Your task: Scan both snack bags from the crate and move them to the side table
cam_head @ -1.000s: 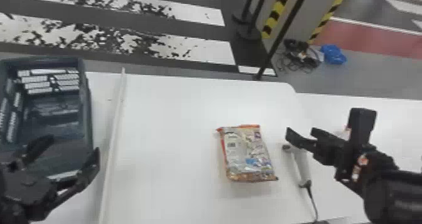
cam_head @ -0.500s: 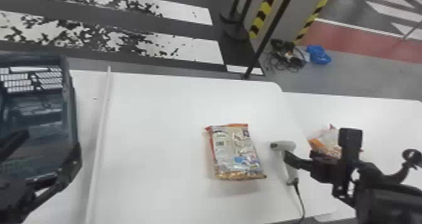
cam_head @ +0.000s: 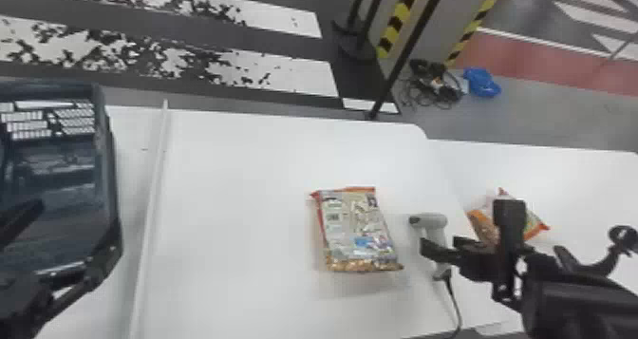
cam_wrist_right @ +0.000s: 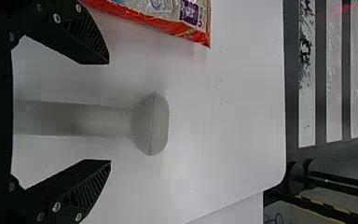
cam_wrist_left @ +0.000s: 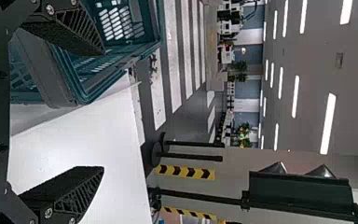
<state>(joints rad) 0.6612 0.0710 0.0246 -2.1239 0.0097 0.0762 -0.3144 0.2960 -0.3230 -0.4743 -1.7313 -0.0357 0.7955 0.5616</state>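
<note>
In the head view my right gripper (cam_head: 440,249) is at the grey scanner (cam_head: 433,220), which rests on the white table. The right wrist view shows that gripper (cam_wrist_right: 108,112) open, the scanner's handle (cam_wrist_right: 98,120) between its fingers without being pinched. One snack bag (cam_head: 358,231) lies flat left of the scanner, its red edge (cam_wrist_right: 168,25) beside one finger. The other snack bag (cam_head: 486,221) is on the side table (cam_head: 584,186), partly behind the right arm. My left gripper (cam_head: 66,243) stands by the crate (cam_head: 107,172), open and holding nothing (cam_wrist_left: 103,109).
A raised white strip (cam_head: 151,210) runs between the crate and the bag on the main table. The scanner's cable (cam_head: 453,300) trails to the front edge. Beyond the tables stand a dark pole (cam_head: 408,48) and striped posts.
The head view has turned to the right, so the table's things sit farther left in it. My right gripper has come down to the scanner's handle. The side-table bag has come out from behind the right arm.
</note>
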